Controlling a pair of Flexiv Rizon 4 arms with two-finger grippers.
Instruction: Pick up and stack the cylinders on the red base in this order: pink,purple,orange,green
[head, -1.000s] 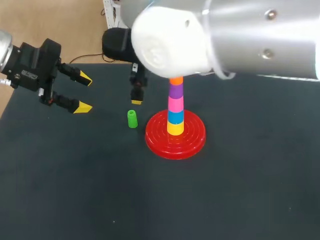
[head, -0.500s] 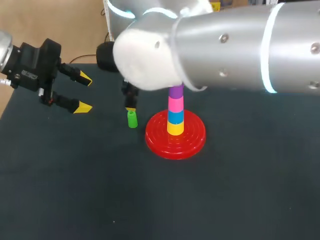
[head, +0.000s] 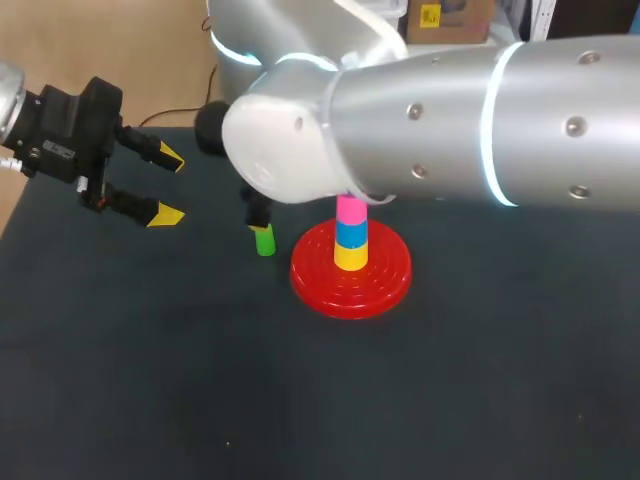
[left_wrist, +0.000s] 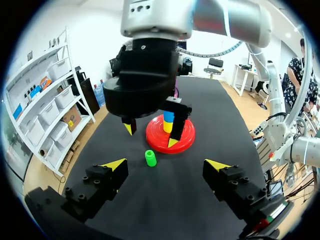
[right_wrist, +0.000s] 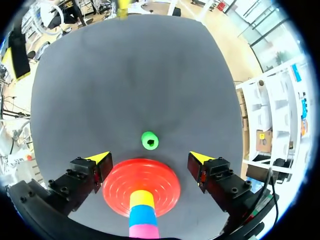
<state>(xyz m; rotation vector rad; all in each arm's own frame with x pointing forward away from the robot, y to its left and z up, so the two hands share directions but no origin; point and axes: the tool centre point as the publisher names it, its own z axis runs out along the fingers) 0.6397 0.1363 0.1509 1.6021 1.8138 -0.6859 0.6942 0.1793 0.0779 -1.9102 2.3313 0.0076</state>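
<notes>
In the head view the green cylinder (head: 264, 240) stands on the tabletop (head: 450, 400) just left of the red base (head: 385, 283). The left pincer (head: 165, 187) hangs wide open and empty, well left of the base. In the left wrist view the cylinder sits just beside the base. In the right wrist view the right pincer (right_wrist: 149, 158) is spread wide and empty over the base.

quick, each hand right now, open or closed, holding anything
Left hand: open, holding nothing.
Right hand: open, holding nothing; green cylinder just ahead of it.

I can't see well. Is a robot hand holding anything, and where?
Nothing is held. The left gripper and the right gripper are both open and empty; the green cylinder stands untouched.
</notes>
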